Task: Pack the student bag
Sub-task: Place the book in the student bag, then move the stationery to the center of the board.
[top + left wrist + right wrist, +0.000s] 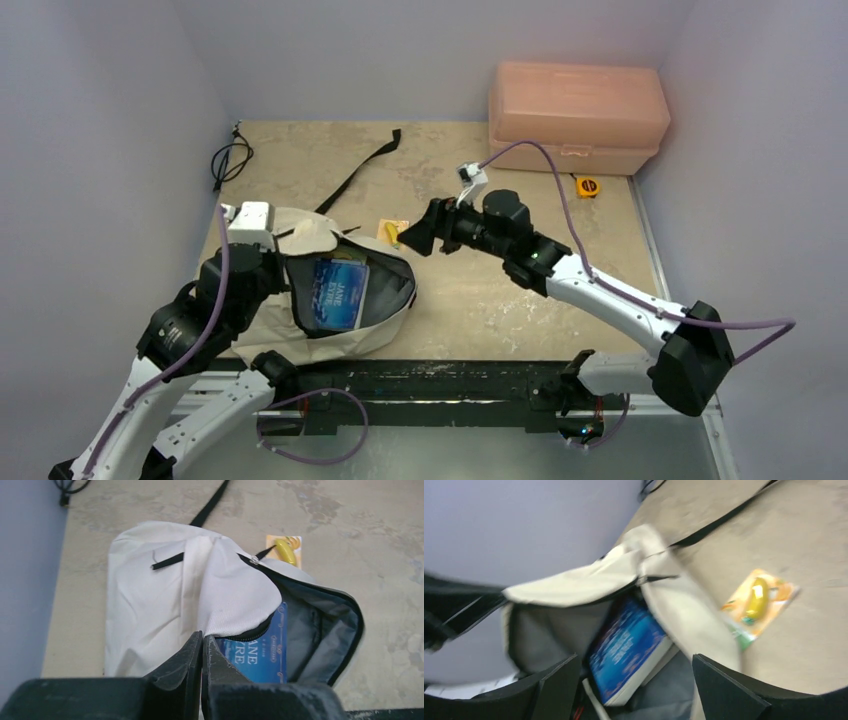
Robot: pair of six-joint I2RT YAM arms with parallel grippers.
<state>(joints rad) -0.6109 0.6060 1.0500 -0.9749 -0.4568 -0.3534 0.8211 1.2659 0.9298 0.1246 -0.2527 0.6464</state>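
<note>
Student bag (pixel 305 238) (pixel 150 595) (pixel 574 587): cream fabric backpack, lying flat at the near-left of the worktop (pixel 480 290), just ahead of the left arm's base. Main compartment unzipped, mouth gaping toward the right; grey lining visible, black zipper line around the opening.

Inside the opening: blue paperback (pixel 340 293) (pixel 260 655) (pixel 629 645), cover up. Title reads "JANE EYRE" from the top view; the left wrist view catches only "ANE" and "RE" past the flap. Small oval emblem on the cover, too small to read.

Left end effector (pixel 202 636): fingers pressed together, clamped on the edge of the bag's cream flap at the left side of the opening.

Right end effector (pixel 410 238) (pixel 634 661): fingers wide apart, nothing between them, hovering just right of the bag's far corner, facing the opening.

Small orange card packet (pixel 392 230) (pixel 285 550) (pixel 756 602) with a yellow banana-shaped item on it, flat on the worktop just beside the bag's far-right edge. Print illegible.

Black strap (pixel 360 175) runs from the bag toward the far wall. Black cable (pixel 230 160) coiled at far left. Salmon-pink plastic box (pixel 578 115), lid shut, at far right; yellow tape measure (pixel 587 186) just in front of it.
</note>
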